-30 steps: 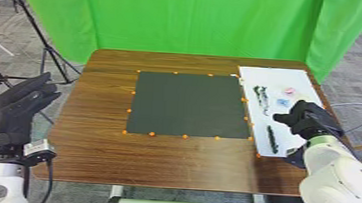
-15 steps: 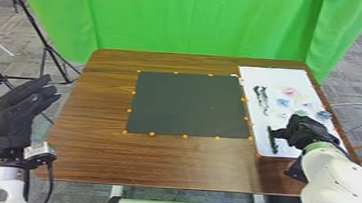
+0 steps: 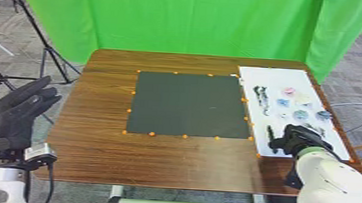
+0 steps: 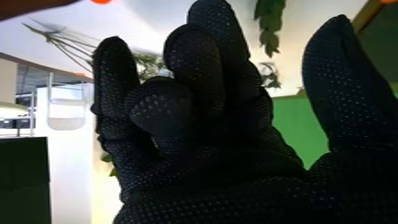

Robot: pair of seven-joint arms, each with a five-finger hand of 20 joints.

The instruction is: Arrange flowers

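The right hand [image 3: 296, 140] was positioned low over the near part of the white sheet [image 3: 254, 73]. Its fingers were released and loosely bent, with nothing gripped between them and the thumb. This posture probably served to line up a pick. The left hand [image 3: 18, 113] was well apart, beyond the table's left edge, fingers extended and released; it was presumably held there to leave the work area free.

The dark green stem [image 3: 270, 138] lay flat just to the left of the right hand (contact could not be confirmed). Its long axis ran away from the robot, roughly parallel to the sheet's long side; which end was the tip could not be determined. The leafy sprigs [image 3: 261, 99], ahead of the hand and to its left, followed nearly the same axis. A further sprig [image 3: 314, 128] lay close ahead of the hand, set obliquely.

The pink flower [image 3: 289, 90] and blue flower [image 3: 282, 102] were farther ahead of the hand. The parts were apparently spread so that each could be picked separately. The dark mat [image 3: 191, 105], to the hand's left and ahead, was the likely arranging area. Judged next step: select one piece and close on it without dragging its neighbours.
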